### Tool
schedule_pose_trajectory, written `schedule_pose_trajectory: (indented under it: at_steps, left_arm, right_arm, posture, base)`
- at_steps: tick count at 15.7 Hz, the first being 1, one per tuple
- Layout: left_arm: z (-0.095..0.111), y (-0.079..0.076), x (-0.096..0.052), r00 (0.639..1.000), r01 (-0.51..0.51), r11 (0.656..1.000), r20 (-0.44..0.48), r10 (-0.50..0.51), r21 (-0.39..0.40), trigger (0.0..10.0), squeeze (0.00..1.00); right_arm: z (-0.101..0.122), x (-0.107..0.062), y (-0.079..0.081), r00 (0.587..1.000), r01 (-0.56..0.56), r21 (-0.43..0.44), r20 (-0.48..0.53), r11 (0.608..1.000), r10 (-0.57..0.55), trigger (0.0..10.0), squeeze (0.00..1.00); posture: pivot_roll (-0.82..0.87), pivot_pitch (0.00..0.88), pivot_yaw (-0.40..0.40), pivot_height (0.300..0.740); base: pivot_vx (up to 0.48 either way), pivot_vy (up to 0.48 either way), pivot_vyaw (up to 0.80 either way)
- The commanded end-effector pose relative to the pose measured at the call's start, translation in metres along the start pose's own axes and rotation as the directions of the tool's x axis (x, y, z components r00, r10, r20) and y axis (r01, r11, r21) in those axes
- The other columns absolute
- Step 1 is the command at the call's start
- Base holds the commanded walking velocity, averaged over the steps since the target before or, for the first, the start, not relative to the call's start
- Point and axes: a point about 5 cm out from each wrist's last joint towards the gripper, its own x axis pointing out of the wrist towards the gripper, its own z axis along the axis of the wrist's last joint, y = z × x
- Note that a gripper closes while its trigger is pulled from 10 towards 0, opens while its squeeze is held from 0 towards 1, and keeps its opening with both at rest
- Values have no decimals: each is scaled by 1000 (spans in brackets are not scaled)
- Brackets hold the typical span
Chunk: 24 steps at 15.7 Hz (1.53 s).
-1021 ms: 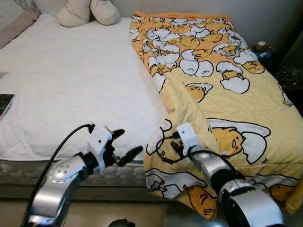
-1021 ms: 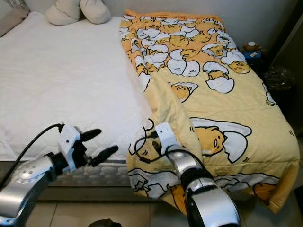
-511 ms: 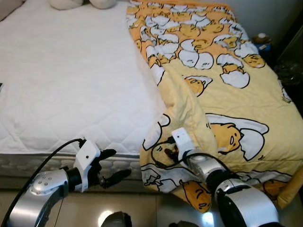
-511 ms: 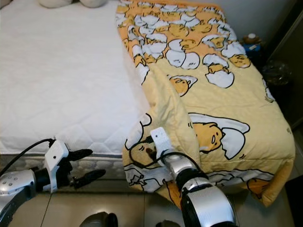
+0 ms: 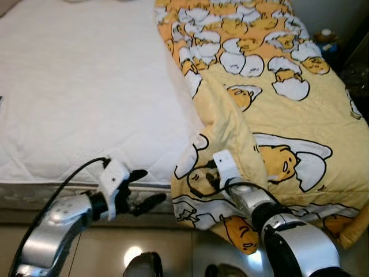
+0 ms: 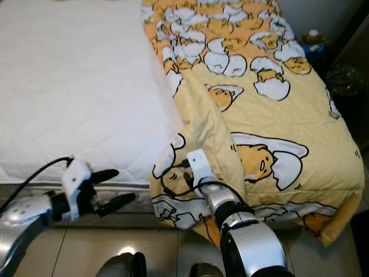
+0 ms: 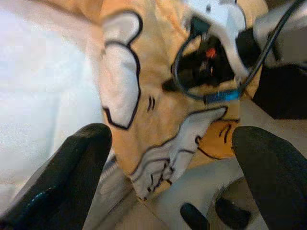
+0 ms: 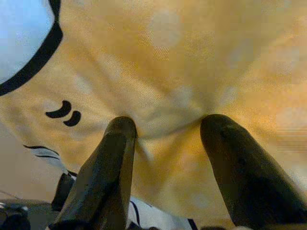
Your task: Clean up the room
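**Yellow quilt pinched at the bed's near edge**

A yellow quilt printed with white-and-orange egg cartoons (image 5: 271, 109) covers the right half of the bed, its near edge hanging toward the glossy tiled floor (image 5: 104, 254). The bare white quilted mattress (image 5: 81, 92) fills the left half. The right gripper (image 8: 168, 136) presses into a bunched fold of quilt, fingers narrowly apart. The left gripper (image 5: 141, 187) hovers spread wide by the mattress's near edge. A dark nightstand (image 5: 331, 49) stands far right.

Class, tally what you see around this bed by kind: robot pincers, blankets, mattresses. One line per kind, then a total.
Robot pincers: 2, left pincer and right pincer
Yellow cartoon blanket: 1
White mattress: 1
Total: 4
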Motion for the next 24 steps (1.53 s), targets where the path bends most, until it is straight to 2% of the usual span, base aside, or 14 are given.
schedule_pose_trajectory:
  at_steps: [1, 4, 6, 10, 13, 15, 16, 18, 19, 20, 21, 22, 23, 24]
  left_arm:
    - [-7, -2, 0, 999, 14, 1000, -33, -14, 1, 10000, 0]
    - [-10, 0, -2, 999, 5, 1000, -44, -5, 4, 10000, 0]
    - [-16, -4, -20, 999, 13, 1000, -45, -13, -7, 10000, 0]
    - [-16, -14, -43, 999, 23, 1000, -36, -22, 5, 10000, 0]
    - [-6, -17, -50, 999, 27, 999, -20, -26, 31, 10000, 0]
    - [-5, -16, -48, 999, 27, 999, -18, -26, 35, 10000, 0]
    - [-1, -13, -47, 1000, 28, 999, -13, -27, 41, 10000, 0]
    - [7, -10, -47, 999, 32, 998, -8, -32, 51, 10000, 0]
    - [13, -7, -46, 999, 37, 998, -4, -36, 60, 10000, 0]
    - [16, -6, -46, 999, 42, 997, -1, -42, 65, 10000, 0]
    - [18, -6, -45, 999, 48, 997, 1, -48, 68, 10000, 0]
    - [21, -5, -44, 998, 55, 996, 4, -55, 75, 10000, 0]
    - [23, -5, -43, 998, 56, 995, 4, -57, 77, 10000, 0]
    - [25, -4, -42, 998, 56, 995, 5, -57, 78, 10000, 0]
  right_arm:
    - [-4, 0, 2, 1000, -15, 19, -11, 1000, 15, 0, 0]
    - [-4, -1, -3, 1000, -2, 6, -9, 1000, 2, 0, 0]
    - [-3, -1, -8, 1000, 6, 27, -3, 1000, -6, 0, 0]
    - [1, -2, -11, 1000, -16, 53, 24, 998, 15, 0, 0]
    - [7, -3, -12, 997, -59, 73, 62, 996, 55, 0, 0]
    - [13, -3, -6, 980, -171, 106, 117, 980, 158, 0, 0]
    - [17, -5, 8, 930, -348, 105, 165, 932, 329, 0, 0]
    - [14, -8, 21, 847, -520, 67, 164, 851, 505, 0, 0]
    - [9, -13, 27, 759, -647, 65, 152, 760, 633, 0, 0]
    - [4, -16, 29, 703, -710, 67, 140, 701, 698, 0, 0]
    - [2, -18, 29, 685, -727, 67, 135, 683, 716, 0, 0]
    - [2, -21, 28, 619, -785, 82, 148, 614, 772, 0, 0]
    - [3, -23, 28, 589, -808, 89, 157, 582, 793, 0, 0]
    - [4, -26, 28, 529, -849, 93, 170, 521, 831, 0, 0]
  posture:
    - [278, 184, -14, 740]
    - [314, 212, -14, 740]
    - [308, 202, -11, 740]
    - [290, 179, -14, 740]
    - [290, 161, -8, 740]
    - [283, 146, -6, 740]
    - [279, 138, -4, 740]
    - [278, 138, -4, 740]
    - [273, 136, -2, 740]
    - [268, 131, 2, 740]
    - [262, 128, 3, 740]
    - [261, 126, 3, 740]
    - [261, 126, 3, 740]
    - [260, 125, 3, 740]
  base:
    - [0, 0, 0]
    - [0, 0, 0]
    - [0, 0, 0]
    - [0, 0, 0]
    - [0, 0, 0]
    - [0, 0, 0]
    - [0, 0, 0]
    - [0, 0, 0]
    - [0, 0, 0]
    - [0, 0, 0]
    - [0, 0, 0]
    - [0, 0, 0]
    - [0, 0, 0]
    - [0, 0, 0]
